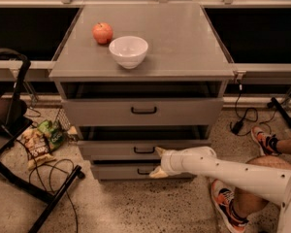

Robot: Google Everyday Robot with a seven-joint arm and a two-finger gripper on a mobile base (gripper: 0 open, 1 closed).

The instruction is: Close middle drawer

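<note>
The grey cabinet (145, 52) has three drawers. The middle drawer (116, 148) stands pulled out a little, its low flat front carrying a small black bar handle (144, 150). My gripper (158, 161) is at the end of the white arm (223, 169) that comes in from the lower right. It sits right in front of the middle drawer's front, just right of the handle. One cream finger (160, 152) points up by the handle and the other finger (156, 172) points down over the lowest drawer (136, 171). They are spread and hold nothing.
A red apple (102, 33) and a white bowl (128, 51) stand on the cabinet top. The top drawer (144, 111) is also pulled out a little. Snack bags (41, 140), cables and a black chair frame (19, 130) lie at the left. A person's legs and shoes (262, 144) are at the right.
</note>
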